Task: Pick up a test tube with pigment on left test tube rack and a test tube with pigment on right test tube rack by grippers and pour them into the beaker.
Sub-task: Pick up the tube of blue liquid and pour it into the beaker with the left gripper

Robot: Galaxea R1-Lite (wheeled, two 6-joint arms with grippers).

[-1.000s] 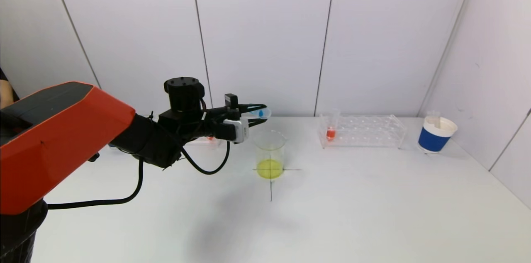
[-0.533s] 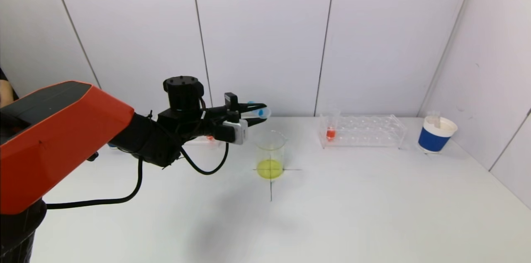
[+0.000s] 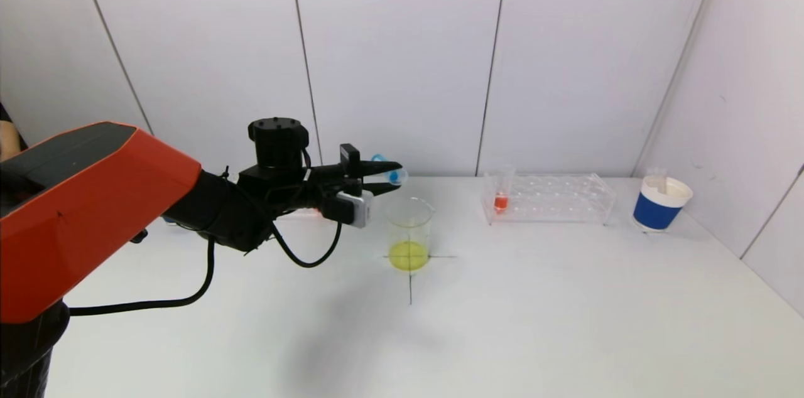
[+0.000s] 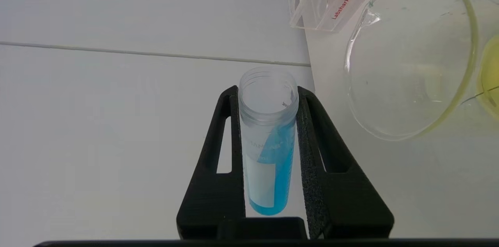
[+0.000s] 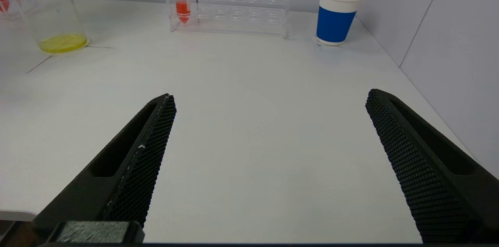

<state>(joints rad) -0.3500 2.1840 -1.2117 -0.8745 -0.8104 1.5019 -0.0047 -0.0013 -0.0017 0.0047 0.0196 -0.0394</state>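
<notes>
Clear plastic test tube of blue pigment [image 4: 268, 142], clamped sideways in left gripper [image 3: 384, 175].
Held above glass beaker [image 3: 409, 233]; right gripper [image 5: 269, 161] parked, spread wide.

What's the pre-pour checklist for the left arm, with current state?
1. Grip: left gripper shut on the blue test tube, a finger on each side. Ok.
2. Tube mouth open, no cap. Ok.
3. Mouth over the beaker: head view puts the tube just above the rim, wrist view shows the mouth beside it. Cannot tell.
4. Blue pigment not yet at the lip. Ok.
5. Beaker upright on its cross mark, yellow liquid inside. Ok.
6. Right gripper open, high over the table, apart from the beaker. Ok.
</notes>
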